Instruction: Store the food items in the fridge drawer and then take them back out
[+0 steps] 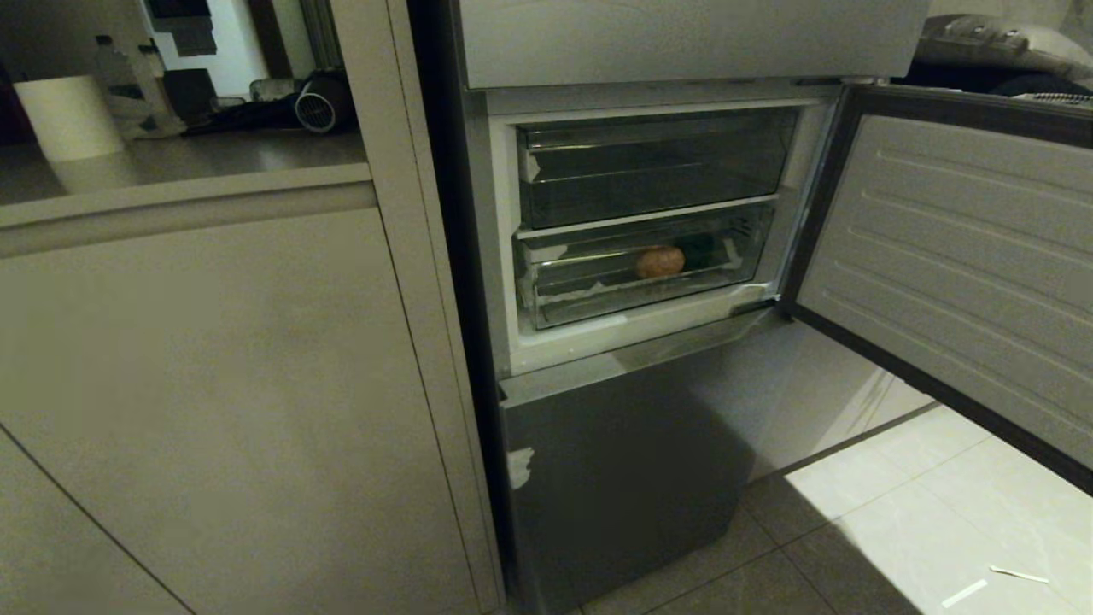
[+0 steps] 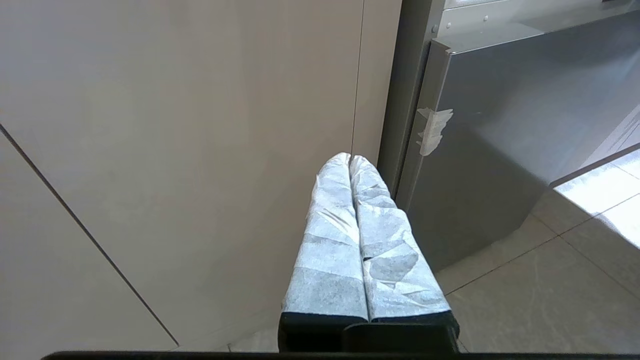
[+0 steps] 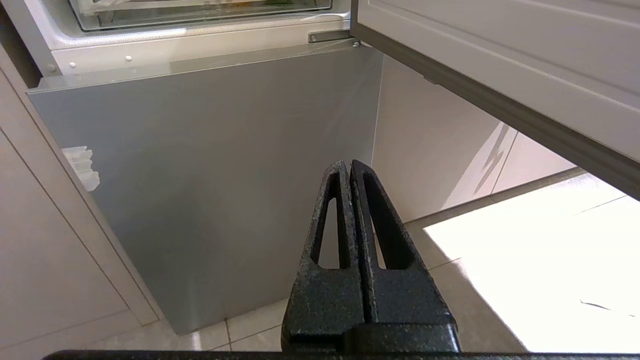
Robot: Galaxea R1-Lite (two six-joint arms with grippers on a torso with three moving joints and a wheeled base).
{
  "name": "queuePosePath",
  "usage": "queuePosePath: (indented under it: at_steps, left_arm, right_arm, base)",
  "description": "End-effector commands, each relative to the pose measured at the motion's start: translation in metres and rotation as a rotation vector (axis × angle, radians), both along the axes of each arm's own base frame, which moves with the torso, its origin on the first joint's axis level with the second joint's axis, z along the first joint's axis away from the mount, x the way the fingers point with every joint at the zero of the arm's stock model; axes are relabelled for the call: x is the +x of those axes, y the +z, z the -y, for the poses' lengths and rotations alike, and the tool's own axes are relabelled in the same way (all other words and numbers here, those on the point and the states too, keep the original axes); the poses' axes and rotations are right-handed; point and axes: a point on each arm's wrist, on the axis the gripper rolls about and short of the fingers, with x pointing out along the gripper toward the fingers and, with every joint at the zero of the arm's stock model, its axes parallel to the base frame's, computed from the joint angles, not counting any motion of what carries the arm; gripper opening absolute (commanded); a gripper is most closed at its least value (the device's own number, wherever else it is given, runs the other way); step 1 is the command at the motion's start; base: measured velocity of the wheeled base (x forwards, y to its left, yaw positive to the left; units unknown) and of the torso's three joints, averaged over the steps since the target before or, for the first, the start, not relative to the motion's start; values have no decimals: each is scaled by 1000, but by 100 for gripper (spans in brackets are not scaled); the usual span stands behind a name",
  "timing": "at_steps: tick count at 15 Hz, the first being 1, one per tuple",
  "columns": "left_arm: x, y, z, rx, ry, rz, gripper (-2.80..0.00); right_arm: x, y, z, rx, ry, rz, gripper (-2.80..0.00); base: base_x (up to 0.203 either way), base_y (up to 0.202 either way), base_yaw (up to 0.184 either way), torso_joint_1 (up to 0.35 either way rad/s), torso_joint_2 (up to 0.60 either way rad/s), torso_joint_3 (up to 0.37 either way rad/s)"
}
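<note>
The fridge drawer (image 1: 564, 299) is the lower clear bin in the open compartment, pushed in. Inside it lie the food items: an orange-brown roundish piece (image 1: 659, 261) and, just behind it to the right, a dark-green lump (image 1: 696, 249). Neither arm shows in the head view. My left gripper (image 2: 350, 159), its fingers wrapped in pale cloth, is shut and empty, low beside the cabinet panel and the fridge's bottom door. The black right gripper (image 3: 348, 164) is shut and empty too, pointing at the fridge's lower door (image 3: 225, 165), below the drawer's front edge (image 3: 200, 12).
The fridge door (image 1: 956, 256) stands swung open on the right, above the tiled floor (image 1: 897, 530). A second clear drawer (image 1: 657, 162) sits above the drawer. Beige cabinet panels (image 1: 213, 384) flank the fridge on the left. Paper scraps (image 1: 965, 592) lie on the floor.
</note>
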Motion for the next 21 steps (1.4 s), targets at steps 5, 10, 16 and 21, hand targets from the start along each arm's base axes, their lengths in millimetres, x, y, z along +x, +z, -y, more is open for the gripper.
queuePosePath:
  at_steps: [5,10,16,21]
  left_arm:
    - [0,0,0,0,0,-1,-280]
    - [0,0,0,0,0,-1,-280]
    - [0,0,0,0,0,-1,-280]
    - [0,0,0,0,0,-1,-280]
  right_arm:
    - [2,-8,0,0,0,-30,-280]
    - [3,-8,0,0,0,-31,-280]
    - [2,-8,0,0,0,-30,-280]
    - [2,-8,0,0,0,-30,-280]
  base:
    - [3,-4,31,1,2,1]
    - [2,-7,156,2,2,4]
    - [0,0,10,0,0,1]
    - [0,0,0,0,0,0]
